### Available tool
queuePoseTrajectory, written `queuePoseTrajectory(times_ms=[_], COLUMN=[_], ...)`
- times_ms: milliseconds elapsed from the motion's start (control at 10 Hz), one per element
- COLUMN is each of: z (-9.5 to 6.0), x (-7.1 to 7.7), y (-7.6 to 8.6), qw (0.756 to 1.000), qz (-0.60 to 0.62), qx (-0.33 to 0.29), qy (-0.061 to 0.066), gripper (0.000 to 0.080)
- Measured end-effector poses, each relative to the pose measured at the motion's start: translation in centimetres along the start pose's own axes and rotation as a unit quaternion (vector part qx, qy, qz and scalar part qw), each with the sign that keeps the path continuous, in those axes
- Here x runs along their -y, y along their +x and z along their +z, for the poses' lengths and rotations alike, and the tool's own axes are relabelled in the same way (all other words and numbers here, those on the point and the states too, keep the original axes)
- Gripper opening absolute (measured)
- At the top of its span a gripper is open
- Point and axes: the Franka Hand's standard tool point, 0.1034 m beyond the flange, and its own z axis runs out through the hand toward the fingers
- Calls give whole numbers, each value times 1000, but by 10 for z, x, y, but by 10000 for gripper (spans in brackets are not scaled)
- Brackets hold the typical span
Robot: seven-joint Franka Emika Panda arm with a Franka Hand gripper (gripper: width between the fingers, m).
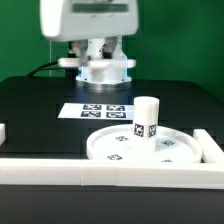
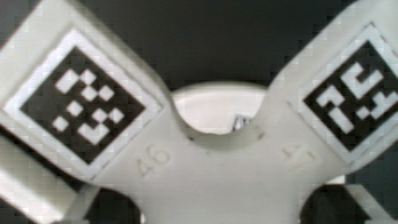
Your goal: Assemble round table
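The wide rimmed disc [image 1: 140, 150] lies flat at the front of the black table. The short thick post [image 1: 146, 118] stands upright on it, tags facing the camera. My gripper [image 1: 101, 52] hangs high above the table, in front of the marker board [image 1: 95, 111]. It is shut on the cross-shaped piece [image 1: 104, 70]. In the wrist view that piece [image 2: 214, 150] fills the frame, two tagged arms spreading from its hub. The dark fingers [image 2: 107, 205] press it from both sides, around my gripper [image 2: 217, 205].
Long white rails run along the front [image 1: 90, 172], the exterior view's right [image 1: 212, 150] and the exterior view's left [image 1: 3, 131] of the table. A green wall stands behind.
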Motion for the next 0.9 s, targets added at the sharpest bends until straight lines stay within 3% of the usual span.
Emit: queuePoseTrajectory(times_ms=[100, 200, 600, 700, 900], z=[-2, -2, 1, 2, 8], x=[0, 4, 3, 4, -2], y=[24, 37, 31, 34, 56], qw=[1000, 1000, 1000, 1000, 1000], qz=[5, 1, 0, -3, -14], qx=[-4, -6, -4, -4, -7], qy=[-1, -1, 1, 1, 2], gripper=[446, 446, 446, 446, 446])
